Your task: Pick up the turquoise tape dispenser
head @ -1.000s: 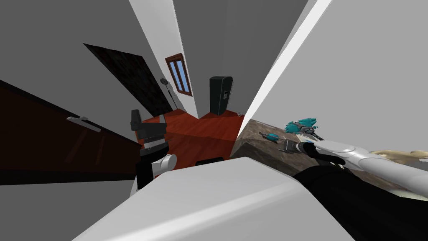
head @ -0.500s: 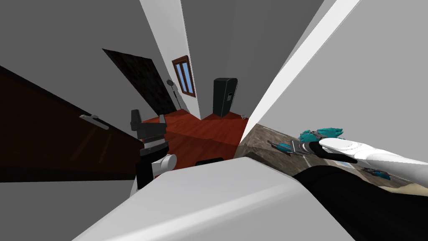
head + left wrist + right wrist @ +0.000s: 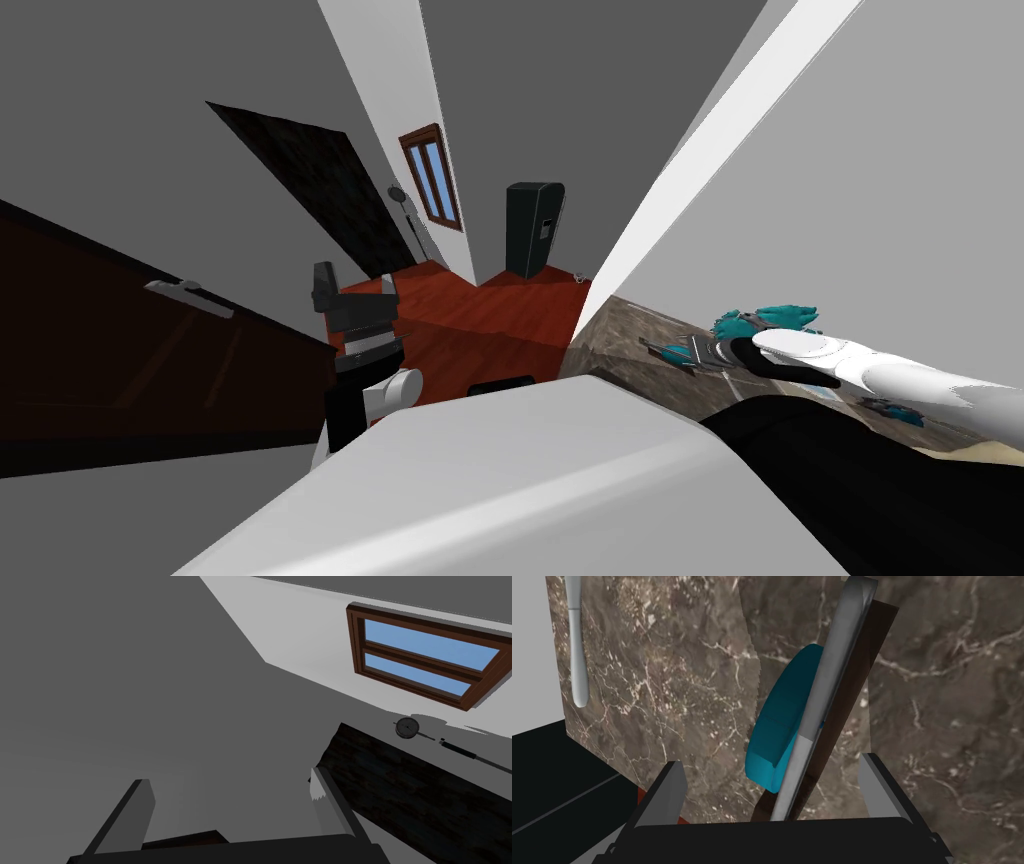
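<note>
My right gripper (image 3: pixel 772 766) spread wide over the brown marble counter (image 3: pixel 662 676), turquoise tape dispenser (image 3: pixel 782 721) on the counter between my fingers, not gripped, left gripper (image 3: pixel 228 778) away from the counter, fingers apart

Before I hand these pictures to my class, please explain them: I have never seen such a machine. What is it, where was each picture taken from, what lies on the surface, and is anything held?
It is a two-armed robot in a simulated house. The wide picture comes from a camera on its head, looking down; the other two come from cameras on its hands, looking along each gripper. The right gripper reaches over a brown marble counter. It is open, straddling a turquoise tape dispenser that lies there, without touching it, so nothing is held yet. A pale slender object lies near the counter's edge. The left gripper is open too, away from the counter.
</note>
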### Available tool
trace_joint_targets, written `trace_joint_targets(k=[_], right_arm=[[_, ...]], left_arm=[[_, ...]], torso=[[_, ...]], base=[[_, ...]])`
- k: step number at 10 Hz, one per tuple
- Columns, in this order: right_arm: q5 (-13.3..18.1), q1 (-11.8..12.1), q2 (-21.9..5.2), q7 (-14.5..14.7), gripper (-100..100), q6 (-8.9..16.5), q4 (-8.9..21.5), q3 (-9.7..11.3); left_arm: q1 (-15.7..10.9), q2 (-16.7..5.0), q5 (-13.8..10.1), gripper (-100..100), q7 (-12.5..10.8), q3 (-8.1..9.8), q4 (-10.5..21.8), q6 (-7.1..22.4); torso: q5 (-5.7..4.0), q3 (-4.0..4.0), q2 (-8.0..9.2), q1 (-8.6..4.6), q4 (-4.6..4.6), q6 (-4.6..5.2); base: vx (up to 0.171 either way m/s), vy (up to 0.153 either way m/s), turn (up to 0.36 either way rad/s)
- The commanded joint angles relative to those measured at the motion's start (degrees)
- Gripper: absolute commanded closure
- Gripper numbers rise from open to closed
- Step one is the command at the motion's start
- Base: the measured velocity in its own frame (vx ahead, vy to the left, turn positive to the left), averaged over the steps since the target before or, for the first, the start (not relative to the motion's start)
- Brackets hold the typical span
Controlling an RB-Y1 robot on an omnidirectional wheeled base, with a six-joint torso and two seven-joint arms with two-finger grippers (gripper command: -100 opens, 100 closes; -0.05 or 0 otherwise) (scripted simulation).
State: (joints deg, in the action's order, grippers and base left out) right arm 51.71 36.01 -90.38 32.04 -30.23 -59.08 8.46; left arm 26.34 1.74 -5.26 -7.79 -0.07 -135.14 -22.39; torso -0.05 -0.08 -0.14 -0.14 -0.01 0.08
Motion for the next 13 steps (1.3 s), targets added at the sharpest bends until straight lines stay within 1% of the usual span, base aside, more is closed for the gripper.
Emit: trace_joint_targets(k=[1, 7, 8, 9, 13], right_arm=[[0.78, -1.07, -0.34, -0.89, -100, 1.45, -1.7, 1.55], [2.97, -3.45, -2.24, -4.02, -100, 6.3, -8.54, 6.3], [3.19, -4.25, -1.74, -3.72, -100, 5.42, -7.26, 6.34], [3.28, -4.38, -1.76, -3.88, 100, 5.52, -7.33, 6.49], [3.25, -4.35, -1.73, -3.91, 100, 5.48, -7.32, 6.49]], left_arm=[[0.0, 0.0, 0.0, 0, 0.0, 0.0, 0.0, 0.0], [0.0, 0.0, 0.0, 0, 0.0, 0.0, 0.0, 0.0], [-0.01, 0.0, 0.0, 0, 0.0, 0.0, 0.0, 0.0], [-0.01, 0.0, 0.0, 0, 0.0, -0.01, 0.0, 0.0], [-0.01, 0.01, 0.0, 0, 0.0, -0.01, 0.0, 0.0]], torso=[[0.0, 0.0, 0.0, 0.0, 0.0, 0.0], [0.01, -0.01, -0.01, 0.06, -0.01, -0.03], [0.0, 0.0, 0.01, 0.05, -0.01, -0.04], [0.02, 0.04, 0.09, 0.11, 0.01, -0.05], [0.06, 0.11, 0.19, 0.2, 0.05, -0.07]], base=[[0.069, -0.055, -0.138], [0.059, -0.03, -0.121], [0.02, -0.015, -0.017], [0.0, 0.0, 0.0], [0.0, 0.0, 0.0]])
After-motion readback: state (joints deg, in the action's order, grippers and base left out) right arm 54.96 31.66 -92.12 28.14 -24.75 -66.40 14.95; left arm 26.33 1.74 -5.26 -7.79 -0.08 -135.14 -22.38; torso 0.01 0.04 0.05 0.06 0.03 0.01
